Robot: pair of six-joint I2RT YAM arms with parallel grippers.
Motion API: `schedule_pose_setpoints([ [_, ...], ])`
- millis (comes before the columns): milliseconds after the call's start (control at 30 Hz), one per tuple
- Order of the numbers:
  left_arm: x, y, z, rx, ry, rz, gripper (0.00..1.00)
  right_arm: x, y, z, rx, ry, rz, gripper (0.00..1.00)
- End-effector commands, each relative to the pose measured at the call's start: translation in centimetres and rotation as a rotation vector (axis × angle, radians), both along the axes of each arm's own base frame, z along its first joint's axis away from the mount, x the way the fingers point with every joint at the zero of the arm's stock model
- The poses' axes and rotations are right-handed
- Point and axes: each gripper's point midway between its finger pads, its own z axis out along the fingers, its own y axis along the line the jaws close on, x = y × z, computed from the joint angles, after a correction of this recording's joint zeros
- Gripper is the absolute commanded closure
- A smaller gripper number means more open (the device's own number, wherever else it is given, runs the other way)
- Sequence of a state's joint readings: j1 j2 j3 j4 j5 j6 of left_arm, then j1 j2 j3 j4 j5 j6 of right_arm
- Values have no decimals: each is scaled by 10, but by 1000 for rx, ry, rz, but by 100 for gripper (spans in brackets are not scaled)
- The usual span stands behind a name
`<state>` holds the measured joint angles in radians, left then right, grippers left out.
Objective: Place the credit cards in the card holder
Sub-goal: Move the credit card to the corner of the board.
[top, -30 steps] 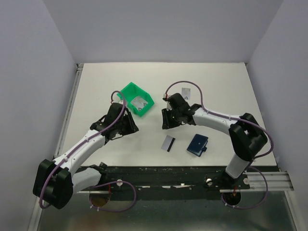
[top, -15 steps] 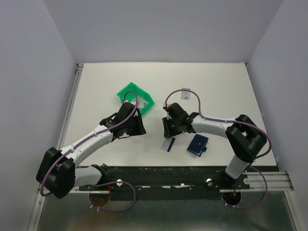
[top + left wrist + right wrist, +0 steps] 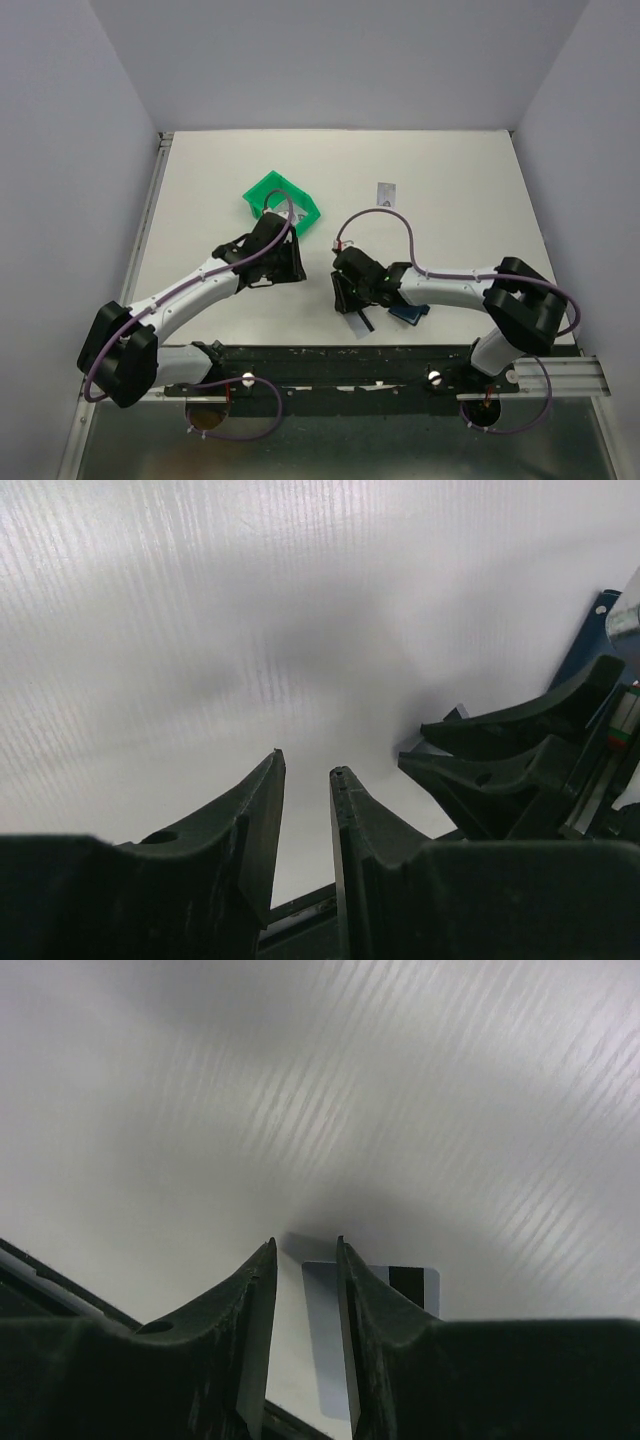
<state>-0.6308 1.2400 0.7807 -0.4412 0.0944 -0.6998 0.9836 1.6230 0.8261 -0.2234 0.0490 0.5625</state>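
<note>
On the table (image 3: 200, 200) lie 2 credit cards (image 3: 354, 323) (image 3: 387, 192), 1 card holder (image 3: 408, 313); left gripper (image 3: 305, 765), right gripper (image 3: 305, 1245) ajar.

Two credit cards (image 3: 387, 192), one card holder (image 3: 408, 313), one green bin (image 3: 268, 186) and two robot arms (image 3: 190, 290).

The white tabletop (image 3: 450, 1080) looks like ribbed plastic sheet, with fine parallel ridges and a soft sheen. The right pincer (image 3: 305, 1245) and the left pincer (image 3: 308, 765) are of dark matt plastic with faint layer lines. The pale grey plastic card with black stripe (image 3: 322, 1325) is smooth. The green plastic bin (image 3: 268, 190) looks a little glossy.
</note>
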Motion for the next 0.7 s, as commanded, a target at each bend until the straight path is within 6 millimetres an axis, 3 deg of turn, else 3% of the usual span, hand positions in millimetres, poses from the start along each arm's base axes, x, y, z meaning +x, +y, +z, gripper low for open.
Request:
schedule_pose_setpoints([
  [0,6,-2,8,15,-24,-2,62,-66,-99,-58,-349,197,-90,60],
  [200,6,-8,7,14,-18,-10,62,-58,-102,-41,-296,133,-193,59],
  [467,6,-14,12,4,-27,-16,63,-37,-77,13,-115,18,-209,53],
  [667,6,-17,13,-11,-33,-22,63,-24,-79,39,-49,-72,-266,50],
])
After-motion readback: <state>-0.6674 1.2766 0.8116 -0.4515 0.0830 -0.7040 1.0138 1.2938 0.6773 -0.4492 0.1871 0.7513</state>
